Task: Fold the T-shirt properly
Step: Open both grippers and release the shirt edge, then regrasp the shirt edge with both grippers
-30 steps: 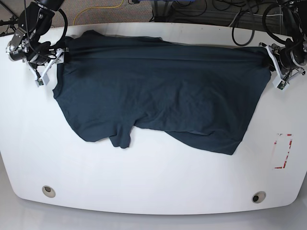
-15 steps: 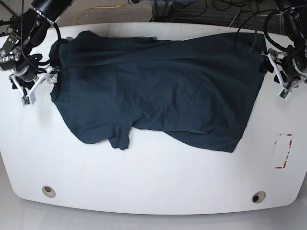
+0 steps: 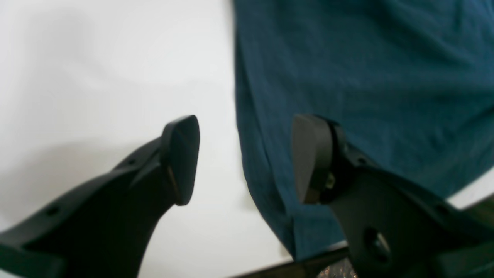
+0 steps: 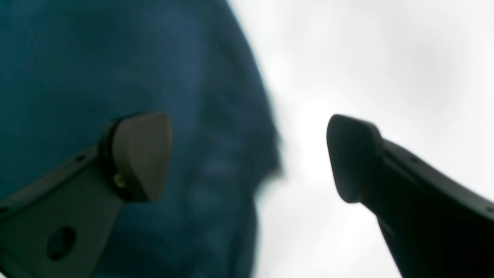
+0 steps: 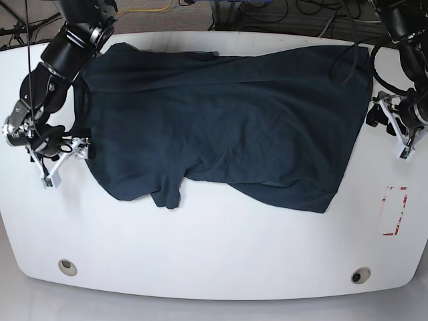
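- Fabric of a large, dark navy-blue, short-sleeved cotton T-shirt (image 5: 221,127) lies spread and wrinkled across a white desk (image 5: 214,247), reaching from one robot hand to the other.
- Left hand (image 3: 245,158), seen from its wrist camera, has two black fingers spread wide with nothing between them but air.
- One left finger (image 3: 308,154) hangs over the navy cloth; the other sits over bare white desk, and the shirt's straight edge runs down between the two.
- From the base view, the left hand (image 5: 394,127) sits just beside the shirt's edge, outside the cloth.
- Right hand (image 4: 249,158), in its blurred wrist view, is likewise spread apart and holds nothing.
- One right finger (image 4: 141,154) is above the shirt (image 4: 96,77); the other is above plain desk, with the rounded shirt edge between them.
- From the base view, the right hand (image 5: 63,157) rests just beside the shirt's opposite side, near a sleeve.
- A lower flap of the shirt is folded over itself on the side nearer the camera, between the two hands.
- A small red and white marking (image 5: 394,210) lies on the desk, apart from the shirt, nearer the right hand.
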Controlling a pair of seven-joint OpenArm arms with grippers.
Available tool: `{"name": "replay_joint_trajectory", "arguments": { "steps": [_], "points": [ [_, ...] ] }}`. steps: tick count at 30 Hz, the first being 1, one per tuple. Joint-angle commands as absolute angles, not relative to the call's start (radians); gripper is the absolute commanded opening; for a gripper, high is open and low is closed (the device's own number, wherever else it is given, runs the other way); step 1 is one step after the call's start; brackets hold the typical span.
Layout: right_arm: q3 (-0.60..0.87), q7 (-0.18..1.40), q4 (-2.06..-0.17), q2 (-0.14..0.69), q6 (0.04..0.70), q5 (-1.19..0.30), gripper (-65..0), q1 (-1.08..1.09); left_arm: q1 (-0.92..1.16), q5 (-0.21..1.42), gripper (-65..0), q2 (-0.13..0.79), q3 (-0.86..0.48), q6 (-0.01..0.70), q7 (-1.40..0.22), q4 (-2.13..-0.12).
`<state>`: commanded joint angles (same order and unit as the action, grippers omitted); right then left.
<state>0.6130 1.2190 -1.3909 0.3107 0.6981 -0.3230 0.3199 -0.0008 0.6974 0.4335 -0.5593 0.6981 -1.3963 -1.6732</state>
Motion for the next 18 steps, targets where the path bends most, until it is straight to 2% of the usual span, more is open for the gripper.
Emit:
{"name": "replay_joint_trajectory", "arguments": {
  "steps": [5, 9, 18],
  "points": [
    [0.591, 1.116, -1.202, 0.329, 0.698, -0.323, -4.6, 0.386, -0.002, 0.700, -30.6, 0.433, -0.625, 0.698, -1.396, -1.652],
    [0.515, 1.009, -1.082, 0.366, 0.698, -0.332, -4.6, 0.414, -0.028, 0.699, -30.6, 0.433, -0.634, 0.698, -1.396, -1.650],
    [0.467, 0.875, -0.914, 0.389, 0.698, -0.321, -4.6, 0.450, -0.031, 0.705, -30.6, 0.433, -0.636, 0.698, -1.396, -1.652]
  ]
}}
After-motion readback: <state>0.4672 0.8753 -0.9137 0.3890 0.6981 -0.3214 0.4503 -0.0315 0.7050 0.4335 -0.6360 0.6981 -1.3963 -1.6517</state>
